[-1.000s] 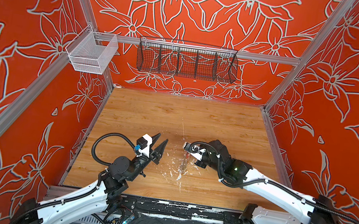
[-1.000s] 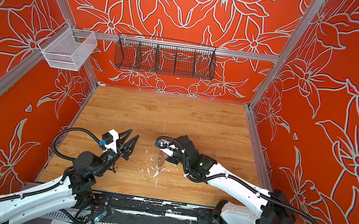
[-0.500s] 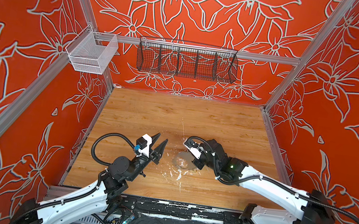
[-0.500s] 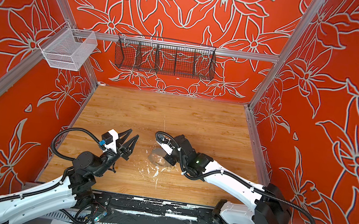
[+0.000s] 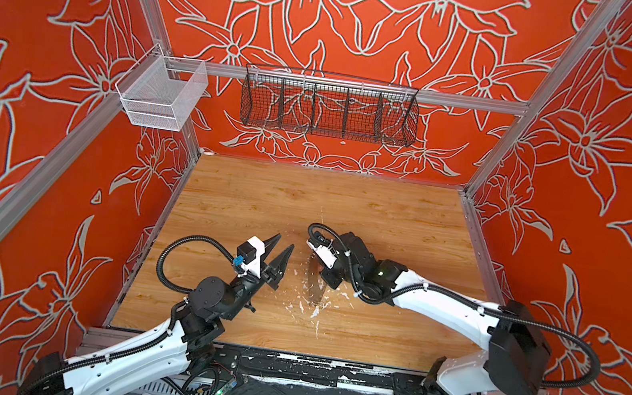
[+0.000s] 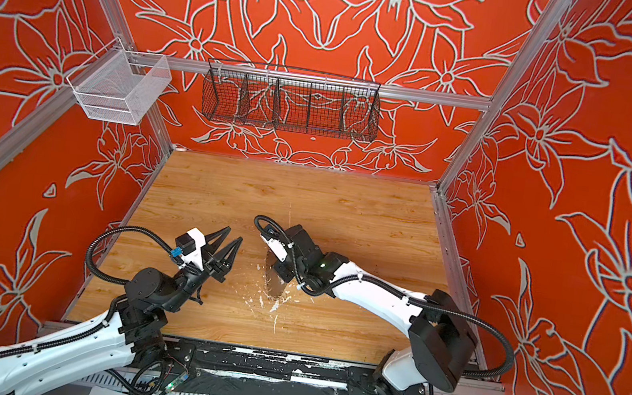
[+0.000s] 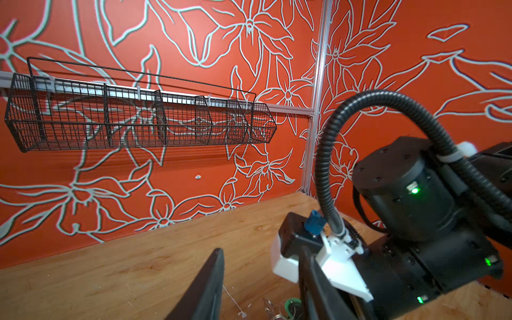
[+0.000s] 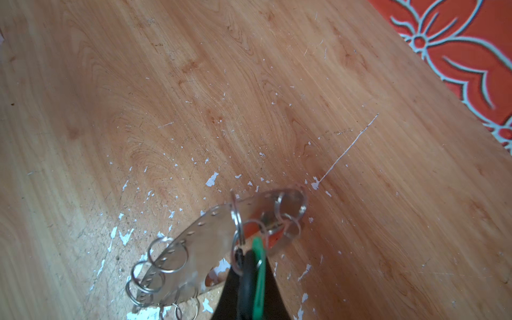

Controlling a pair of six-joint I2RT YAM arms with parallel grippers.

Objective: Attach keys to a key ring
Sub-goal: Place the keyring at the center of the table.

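**A:** Top views first: where is the key ring?

**B:** In both top views the key ring hangs on edge just toward 6 o'clock of the table's centre. It is above white paint flecks and under the right gripper, whose arm reaches in from 4 o'clock.

**A:** And the left gripper?

**B:** The left gripper is at 10 o'clock from the ring and apart from it. Its jaws are spread with nothing between them.

**A:** What does the left wrist view show?

**B:** Its fingers stand parted and bare. Beyond them are a scrap of green and some wire, cut off by the frame edge.

**A:** And the right wrist view?

**B:** The right gripper is clamped on the tag of the green key. A split ring links that key to the grey hoop, which tilts away from the grip. The orange-red key sits among rings at the hoop's end nearest the grip. More split rings dangle around the other end. I cannot tell whether the hoop touches the wood.
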